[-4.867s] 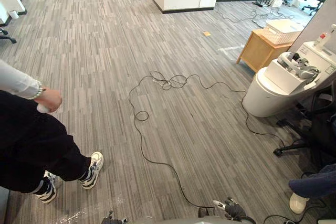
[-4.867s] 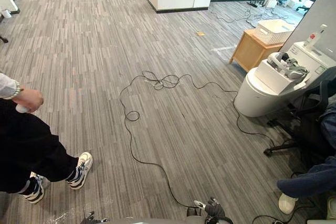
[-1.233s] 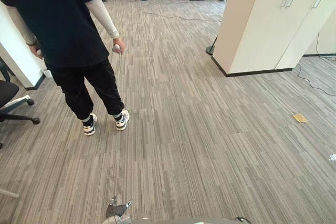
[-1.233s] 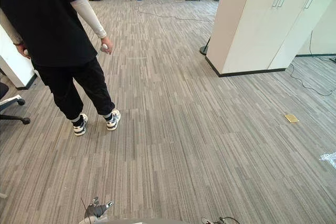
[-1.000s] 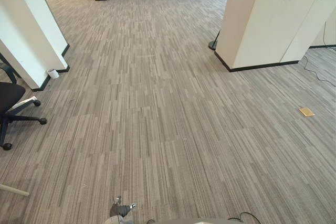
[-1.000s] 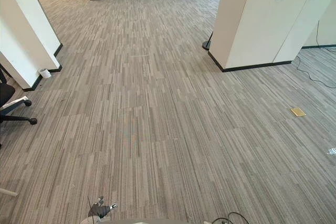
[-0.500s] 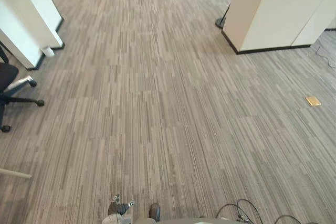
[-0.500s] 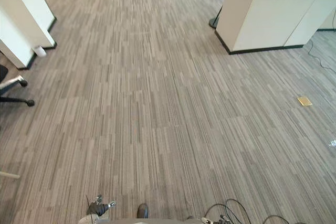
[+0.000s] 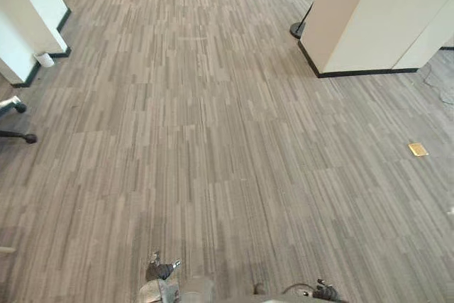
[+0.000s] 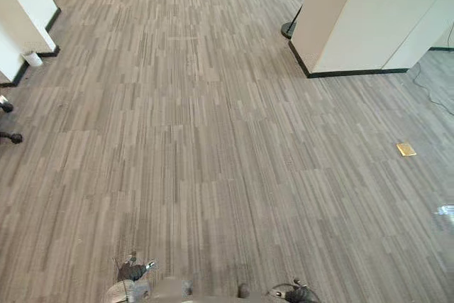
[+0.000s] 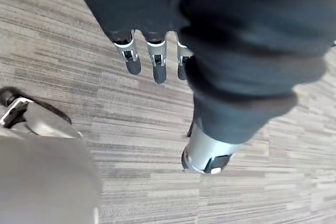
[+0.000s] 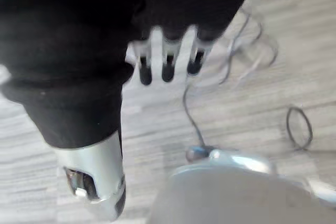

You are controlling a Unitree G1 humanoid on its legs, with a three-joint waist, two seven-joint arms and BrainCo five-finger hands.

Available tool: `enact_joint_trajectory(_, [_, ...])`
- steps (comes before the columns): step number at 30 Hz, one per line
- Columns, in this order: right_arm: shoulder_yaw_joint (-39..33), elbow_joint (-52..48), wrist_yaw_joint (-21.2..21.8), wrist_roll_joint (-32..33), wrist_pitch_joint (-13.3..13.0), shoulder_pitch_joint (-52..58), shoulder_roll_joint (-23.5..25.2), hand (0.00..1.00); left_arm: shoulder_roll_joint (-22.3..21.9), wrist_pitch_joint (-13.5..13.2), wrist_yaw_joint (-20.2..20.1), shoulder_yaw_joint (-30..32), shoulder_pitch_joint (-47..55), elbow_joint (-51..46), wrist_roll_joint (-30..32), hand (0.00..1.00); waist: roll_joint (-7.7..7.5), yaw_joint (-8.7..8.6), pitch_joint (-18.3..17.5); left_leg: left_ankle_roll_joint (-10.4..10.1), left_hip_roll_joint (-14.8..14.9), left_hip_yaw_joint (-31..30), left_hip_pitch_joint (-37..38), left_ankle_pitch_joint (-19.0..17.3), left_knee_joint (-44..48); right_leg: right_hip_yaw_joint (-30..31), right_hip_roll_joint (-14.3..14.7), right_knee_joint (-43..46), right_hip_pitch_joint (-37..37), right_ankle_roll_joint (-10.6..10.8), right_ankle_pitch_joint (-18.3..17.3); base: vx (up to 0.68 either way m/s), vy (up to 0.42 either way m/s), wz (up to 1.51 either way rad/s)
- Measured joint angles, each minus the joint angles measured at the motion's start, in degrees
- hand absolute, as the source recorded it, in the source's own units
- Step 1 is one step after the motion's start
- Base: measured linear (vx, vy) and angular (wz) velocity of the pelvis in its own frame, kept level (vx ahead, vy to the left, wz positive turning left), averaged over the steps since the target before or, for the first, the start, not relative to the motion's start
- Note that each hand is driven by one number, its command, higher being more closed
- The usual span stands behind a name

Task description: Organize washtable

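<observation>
Washtable task | left hand (image 11: 156,59) fingers straight, holding nothing, above carpet floor (image 9: 227,140) | right hand (image 12: 168,61) fingers straight, empty

Both head views look down and forward from high over the striped carpet (image 9: 213,140). They share the white pillar (image 9: 369,12) at far right and the small yellow floor plate (image 10: 406,149) nearer than it. Each wrist view looks down past its own hanging fingers, left hand (image 11: 156,59) and right hand (image 12: 168,64), close above carpet well short of the pillar.
</observation>
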Motion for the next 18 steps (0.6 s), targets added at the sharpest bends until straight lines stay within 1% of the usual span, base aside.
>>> enact_joint_trajectory(1, [-0.3,-0.5,0.0,0.0,0.1,0.1,0.4,0.00,0.2,0.0,0.0,0.1,-0.3,0.1,0.0,0.00,-0.71,0.23,0.2,0.4,-0.9,0.4,1.1,-0.5,-0.9,0.1,-1.1,4.4,-1.4,0.6,-1.4,0.21,0.307,0.18])
enact_joint_trajectory(2, [-1.5,-1.3,0.2,0.1,0.1,0.3,1.3,0.00,0.8,0.1,0.0,0.0,-0.9,0.5,0.1,0.00,-1.87,1.20,0.2,1.2,-3.1,1.1,3.4,-1.1,-2.8,0.9,-3.4,15.6,-5.8,0.7,-2.7,0.20,0.274,0.21])
enact_joint_trajectory(3, [-2.2,-1.3,0.3,0.0,0.1,0.8,2.0,0.00,1.4,0.1,0.1,0.0,-0.9,0.4,0.2,0.00,-3.13,1.26,0.6,1.3,-5.6,1.6,6.4,-1.1,-4.9,2.2,-5.3,28.0,-10.4,-1.1,-0.9,0.18,0.226,0.27])
enact_joint_trajectory(4, [-2.2,-1.5,0.4,0.0,0.1,0.7,2.3,0.00,1.7,0.1,0.1,0.0,-1.2,0.4,0.2,0.00,-3.71,1.19,0.7,1.8,-6.6,1.5,8.3,-1.3,-6.1,2.7,-6.1,33.8,-12.4,-3.5,1.0,0.22,0.188,0.36])
enact_joint_trajectory(5, [-2.4,-2.4,0.8,0.0,0.0,0.9,2.3,0.00,1.8,0.2,0.1,0.0,-1.0,0.5,0.2,0.00,-4.01,1.09,0.7,3.5,-7.5,1.3,12.0,-2.1,-8.9,2.8,-6.6,42.5,-15.6,-4.4,0.9,0.29,0.190,0.35])
enact_joint_trajectory(6, [-2.3,-2.5,1.1,0.0,-0.2,0.9,2.5,0.00,1.7,0.2,0.1,0.0,-0.8,0.5,0.2,0.00,-4.04,1.09,0.7,3.7,-7.7,1.3,14.4,-2.1,-10.5,2.3,-6.6,46.3,-17.0,-3.6,0.4,0.38,0.178,0.41])
enact_joint_trajectory(7, [-2.2,-2.9,1.4,0.0,-0.9,1.0,2.5,0.00,1.5,0.2,0.1,0.0,-0.7,0.4,0.6,0.00,-4.02,1.05,0.7,4.1,-7.7,0.6,17.7,-2.0,-13.7,0.9,-6.0,49.1,-19.4,-1.9,-0.6,0.33,0.110,0.33])
enact_joint_trajectory(8, [-2.3,-3.1,1.4,0.0,-1.1,1.0,2.5,0.00,1.5,0.2,0.1,0.0,-0.8,0.4,0.7,0.00,-3.99,0.96,0.7,4.5,-7.7,-0.2,19.0,-1.7,-15.5,0.0,-5.5,49.6,-20.8,-1.2,-1.1,0.41,0.050,0.41])
enact_joint_trajectory(9, [-2.4,-3.6,1.6,0.0,-1.5,0.9,2.4,0.00,1.3,0.3,0.2,0.0,-1.1,0.4,1.1,0.00,-3.84,0.76,0.6,5.4,-7.3,-2.0,21.4,-1.2,-18.8,-1.7,-4.4,49.6,-23.8,-0.4,-1.8,0.50,-0.004,0.50])
enact_joint_trajectory(10, [-2.7,-4.3,1.6,0.0,-1.8,0.9,2.1,0.00,1.0,0.5,0.2,0.0,-2.0,0.4,1.8,0.00,-3.27,0.41,0.7,5.5,-5.7,-3.5,23.3,-1.1,-21.7,-3.6,-2.5,48.5,-26.7,-1.0,-3.0,0.52,-0.032,0.57])
enact_joint_trajectory(11, [-3.2,-4.7,1.6,0.0,-1.9,0.8,1.7,0.00,0.7,0.6,0.2,0.0,-2.3,0.4,1.8,0.00,-2.48,0.04,0.8,5.5,-4.3,-4.0,24.3,-1.1,-22.8,-5.0,-1.3,47.4,-27.9,-1.8,-3.6,0.69,-0.094,0.68])
enact_joint_trajectory(12, [-3.5,-4.9,1.4,0.0,-1.9,0.7,1.5,0.00,0.3,0.6,0.3,-0.6,-3.4,0.5,2.2,0.00,-1.15,-0.87,1.3,5.4,-2.1,-5.0,25.3,-1.1,-22.6,-7.2,0.6,44.5,-30.7,-2.6,-4.0,0.69,-0.131,0.62])
enact_joint_trajectory(13, [-3.4,-5.1,1.4,0.0,-2.1,0.7,1.5,0.00,-0.1,0.7,0.3,-1.8,-5.1,0.6,3.1,0.00,-0.75,-1.01,1.5,5.4,-0.9,-5.0,25.5,-1.1,-20.9,-8.1,1.4,39.2,-34.1,-3.0,-3.4,0.71,-0.149,0.65])
enact_joint_trajectory(14, [-3.5,-5.3,1.3,0.1,-2.1,0.4,1.4,0.00,-0.2,0.7,0.3,-3.3,-6.3,0.6,3.9,0.00,-0.69,-1.37,1.5,5.4,-0.4,-5.1,25.9,-1.1,-19.4,-7.7,1.4,32.5,-35.7,-3.6,-1.4,0.68,-0.186,0.57])
enact_joint_trajectory(15, [-3.4,-5.1,1.3,0.0,-1.9,0.3,1.4,0.00,-0.5,0.7,0.2,-4.8,-7.5,0.7,4.2,0.00,-0.53,-2.09,1.5,5.4,0.3,-5.5,26.7,-1.1,-18.1,-6.8,1.3,22.9,-35.7,-4.0,3.1,0.82,-0.251,0.41])
enact_joint_trajectory(16, [-3.4,-4.6,1.3,0.0,-1.2,-0.2,-0.1,0.00,-1.3,0.6,0.2,-6.5,-8.8,1.7,4.6,0.00,3.05,-1.80,1.2,4.6,3.7,-6.8,28.2,-0.7,-15.6,-10.8,3.0,22.7,-34.3,-8.6,6.9,0.85,-0.257,0.34])
enact_joint_trajectory(17, [-3.6,-4.5,1.1,0.0,-0.7,-1.1,-0.2,0.00,-0.7,0.6,-0.4,-8.2,-9.8,1.8,5.3,0.00,3.71,-2.06,1.6,2.3,4.1,-7.7,26.9,1.3,-13.7,-12.0,2.9,24.1,-33.7,-10.4,5.9,0.82,-0.285,0.43])
enact_joint_trajectory(18, [-4.5,-3.6,1.1,0.0,-0.6,-1.8,0.3,0.00,-0.7,0.3,-1.0,-8.8,-11.5,1.5,5.9,0.00,2.32,-2.25,2.7,2.1,2.2,-10.4,26.7,2.4,-13.5,-11.9,0.2,29.7,-33.8,-12.0,4.9,0.55,-0.235,0.70])
